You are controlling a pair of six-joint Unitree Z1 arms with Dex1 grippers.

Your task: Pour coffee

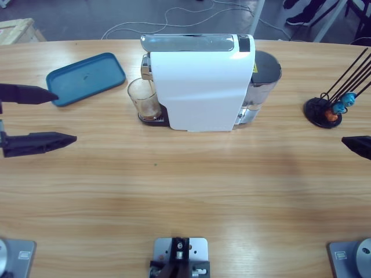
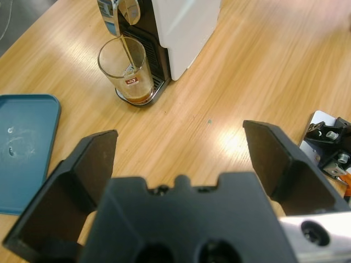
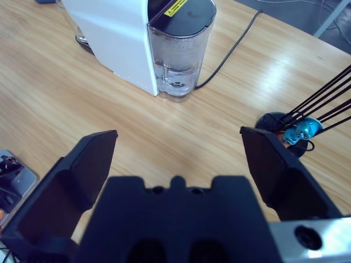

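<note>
A clear glass tumbler (image 1: 143,99) (image 2: 125,69) stands on the drip tray under the spout of the white coffee machine (image 1: 200,81) (image 2: 178,27) (image 3: 109,33). A shallow layer of brown coffee (image 2: 138,97) lies in its bottom, and a thin stream runs down from the spout. My left gripper (image 1: 55,116) (image 2: 181,159) hangs open at the table's left edge, well short of the glass. My right gripper (image 3: 178,164) is open at the right edge, where only one jaw tip shows in the high view, pointing toward the machine's water tank (image 3: 178,60).
A blue tray (image 1: 86,79) (image 2: 22,148) lies left of the machine, beside my left gripper. A black capsule stand (image 1: 327,110) (image 3: 290,131) with blue and orange capsules sits at the far right. The machine's cable (image 3: 230,49) runs off the back.
</note>
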